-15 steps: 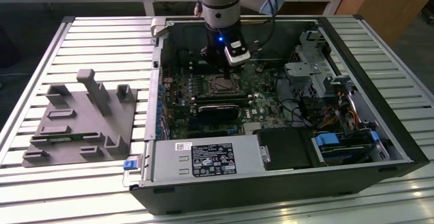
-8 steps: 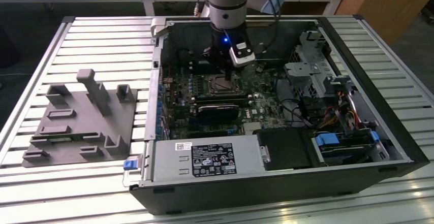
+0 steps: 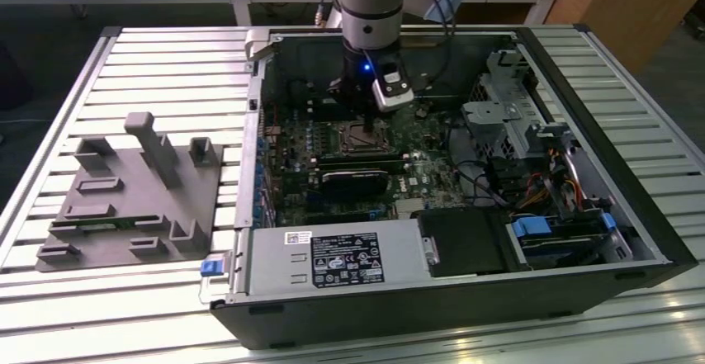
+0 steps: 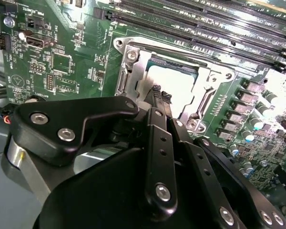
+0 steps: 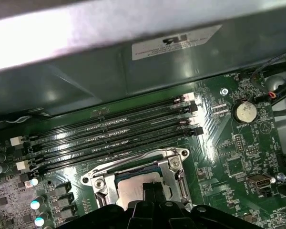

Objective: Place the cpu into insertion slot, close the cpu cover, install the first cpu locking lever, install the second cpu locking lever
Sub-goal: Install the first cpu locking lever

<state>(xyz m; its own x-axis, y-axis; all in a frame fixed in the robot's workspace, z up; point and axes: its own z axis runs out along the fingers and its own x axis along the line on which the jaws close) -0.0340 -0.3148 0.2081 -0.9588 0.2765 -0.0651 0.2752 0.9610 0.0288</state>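
The cpu — a pale, dull silver square — is seen seated inside the cpu cover; the pincer is poised above, fingertips clenched together.

Computer case: we see it lying open on the slatted table.
Holder block: on the table, at the exterior view's left of the case.
Motherboard: inside the case.
Cpu: in the insertion slot, with the cpu cover around it.
Memory slots: just beside the slot.
Gripper: right above the cpu.
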